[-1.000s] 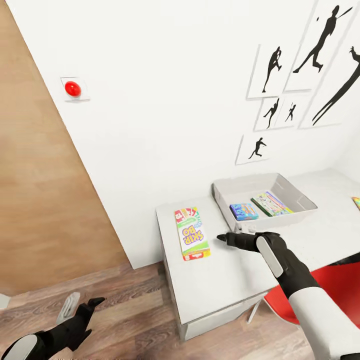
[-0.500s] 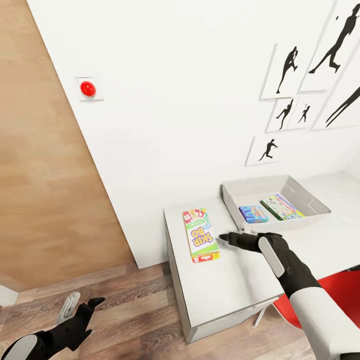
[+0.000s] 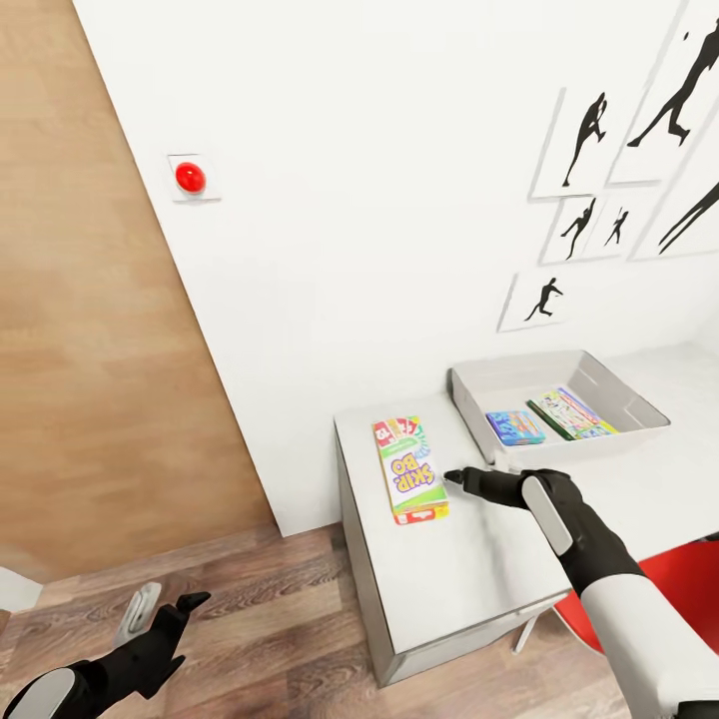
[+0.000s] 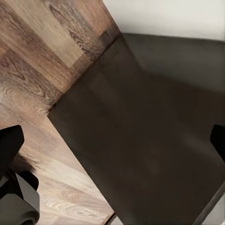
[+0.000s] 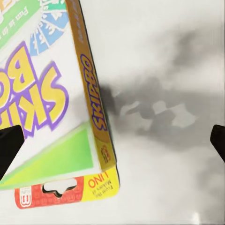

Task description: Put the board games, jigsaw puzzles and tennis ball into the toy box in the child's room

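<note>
1. White-walled room: white desk [image 3: 469,569] at lower right of the head view.
2. Skip-Bo box [image 3: 409,469] lies flat, left of the toy box [image 3: 469,399].
3. My right gripper [image 3: 454,477] gapes wide beside it, holding nothing.
4. My left gripper [image 3: 175,614] hangs open over the floor [image 3: 280,619].

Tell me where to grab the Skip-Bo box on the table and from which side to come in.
Judging from its pose, grip the Skip-Bo box across its narrow width, fingers on the two long side edges. It lies flat on the table, so come down from above. The right gripper hangs open beside its long edge, nearest to it.
</note>
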Available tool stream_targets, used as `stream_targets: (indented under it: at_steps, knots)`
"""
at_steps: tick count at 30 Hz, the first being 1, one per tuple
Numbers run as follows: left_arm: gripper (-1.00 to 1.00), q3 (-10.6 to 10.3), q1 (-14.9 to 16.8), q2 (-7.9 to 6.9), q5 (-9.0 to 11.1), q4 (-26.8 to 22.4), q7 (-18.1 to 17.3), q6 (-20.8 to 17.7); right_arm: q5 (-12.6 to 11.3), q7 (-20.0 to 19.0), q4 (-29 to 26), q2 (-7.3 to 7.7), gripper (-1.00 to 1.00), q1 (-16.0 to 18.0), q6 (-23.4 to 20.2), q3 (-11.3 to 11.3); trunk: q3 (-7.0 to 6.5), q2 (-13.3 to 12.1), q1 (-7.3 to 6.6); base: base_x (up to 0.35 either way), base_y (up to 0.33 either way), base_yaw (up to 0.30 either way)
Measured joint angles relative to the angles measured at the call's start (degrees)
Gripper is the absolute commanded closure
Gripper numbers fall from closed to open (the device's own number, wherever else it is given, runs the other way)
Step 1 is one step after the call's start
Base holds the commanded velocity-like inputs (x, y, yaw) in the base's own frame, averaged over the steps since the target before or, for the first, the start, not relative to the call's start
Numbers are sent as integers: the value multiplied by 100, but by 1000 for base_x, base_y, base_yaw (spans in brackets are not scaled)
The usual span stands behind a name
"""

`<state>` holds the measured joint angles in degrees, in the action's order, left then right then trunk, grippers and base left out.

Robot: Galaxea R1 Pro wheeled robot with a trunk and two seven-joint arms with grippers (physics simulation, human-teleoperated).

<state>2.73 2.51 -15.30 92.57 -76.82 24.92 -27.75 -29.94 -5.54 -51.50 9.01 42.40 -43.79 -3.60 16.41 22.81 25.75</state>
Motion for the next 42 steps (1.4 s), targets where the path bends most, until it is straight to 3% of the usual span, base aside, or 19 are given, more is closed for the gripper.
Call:
stream_targets:
  at_steps: [13,42]
  knots:
    - [-100,1,0,0,0,6,-5,1,9,-2,520,-5,-100,25,260,394,0,0,0,0,2,0]
    - [-100,-6,-1,0,0,19,-5,1,-193,4,598,-5,-100,27,308,448,-22,0,0,0,0,70]
